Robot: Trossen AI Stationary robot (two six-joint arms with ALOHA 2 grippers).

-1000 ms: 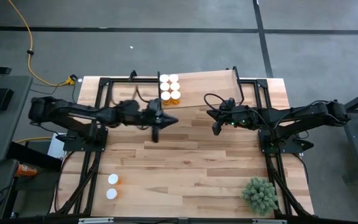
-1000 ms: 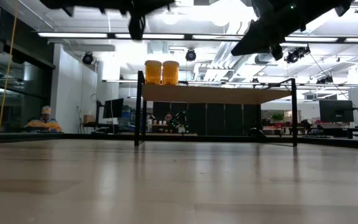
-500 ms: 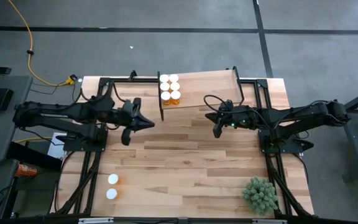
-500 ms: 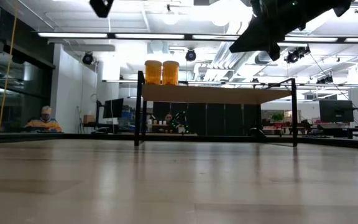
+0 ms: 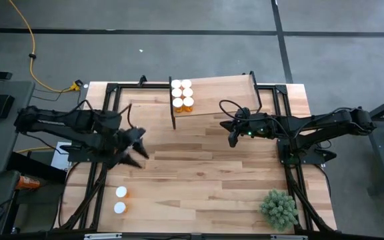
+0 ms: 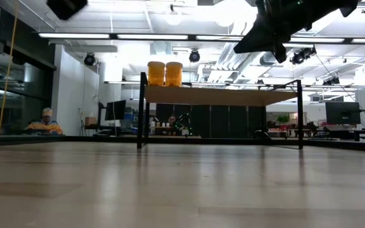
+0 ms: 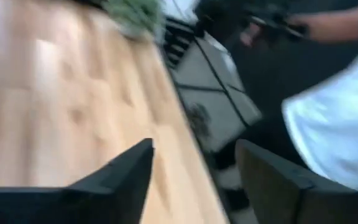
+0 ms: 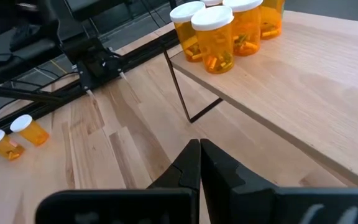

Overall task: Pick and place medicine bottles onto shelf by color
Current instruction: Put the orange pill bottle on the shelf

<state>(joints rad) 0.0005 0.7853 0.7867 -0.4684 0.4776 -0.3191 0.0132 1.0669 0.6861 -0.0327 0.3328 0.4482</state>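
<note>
Several orange medicine bottles (image 5: 182, 94) with white caps stand in a cluster at the left end of the shelf (image 5: 222, 95), also seen in the right wrist view (image 8: 219, 37) and the low view (image 6: 165, 73). Two more bottles (image 5: 120, 199) rest on the tabletop near its front left, also visible from the right wrist (image 8: 17, 138). My left gripper (image 5: 139, 147) hovers open over the table's left half, between the shelf and those two bottles, with nothing between its fingers (image 7: 194, 165). My right gripper (image 5: 232, 139) (image 8: 199, 155) stays shut and empty in front of the shelf.
A small green plant (image 5: 279, 208) stands at the table's front right corner. Black frame bars (image 5: 105, 107) run along the table's left and right sides. A person in a white top (image 7: 334, 124) shows beyond the table's edge in the left wrist view.
My left gripper has drawn back from the shelf's left end toward the table's left and near edges, turning as it went, and it has opened. The bottles and my right gripper have kept still.
</note>
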